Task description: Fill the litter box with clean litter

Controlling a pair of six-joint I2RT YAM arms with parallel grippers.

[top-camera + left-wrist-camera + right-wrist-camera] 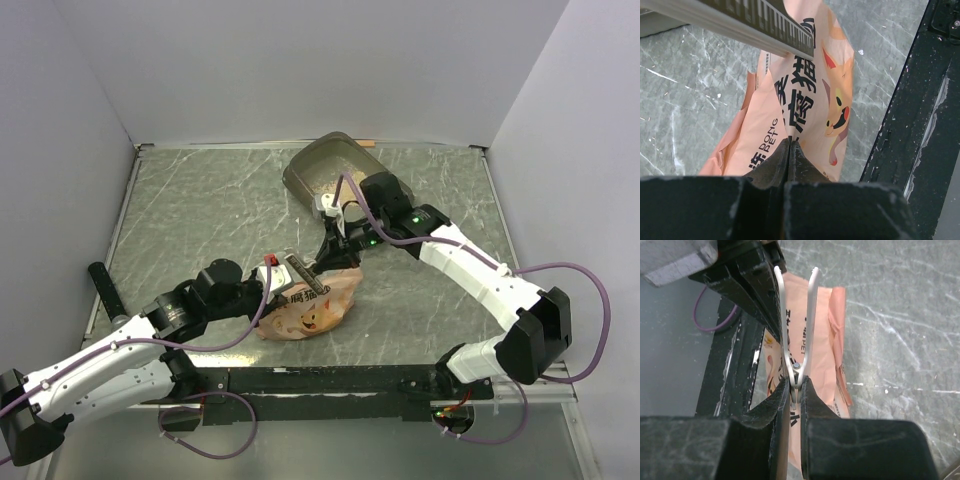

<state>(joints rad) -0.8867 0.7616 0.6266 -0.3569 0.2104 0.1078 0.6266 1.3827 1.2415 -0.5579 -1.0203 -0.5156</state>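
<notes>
Nearest me, the left gripper was pinched together on the glossy orange-pink printed bag, which lay on the marbled grey table. The right gripper clamped a thin white scissor-like tool over it. Farthest stood the rounded translucent litter box; I could not judge its contents.

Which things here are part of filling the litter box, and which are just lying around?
For the job: litter box, orange-pink bag pinched by the left hand, white hinged tool in the right hand.
Lying about: black cylinder at far left, tan stick at the back edge.
</notes>
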